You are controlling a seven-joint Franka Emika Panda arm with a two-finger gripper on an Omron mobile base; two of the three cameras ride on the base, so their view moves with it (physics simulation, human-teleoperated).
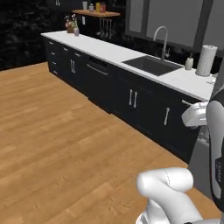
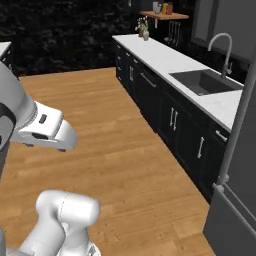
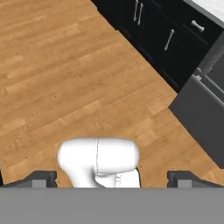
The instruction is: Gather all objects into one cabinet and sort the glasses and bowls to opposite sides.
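- The step in hand looks like the approach: the arm is folded over the wooden floor (image 1: 52,131), well apart from the white bench (image 1: 109,50) with its sink (image 1: 151,64).
- To do it well, drive the base to face the wall units first. Raise the hand only once the target is in sight, keeping the elbow clear of the black base cabinets (image 3: 148,26).
- The pincer (image 3: 113,179) is spread fully wide and holds nothing; it points down at the floor.
- Where the mugs, mesh bowl and black wall cabinet lie relative to the pincer, I cannot tell.
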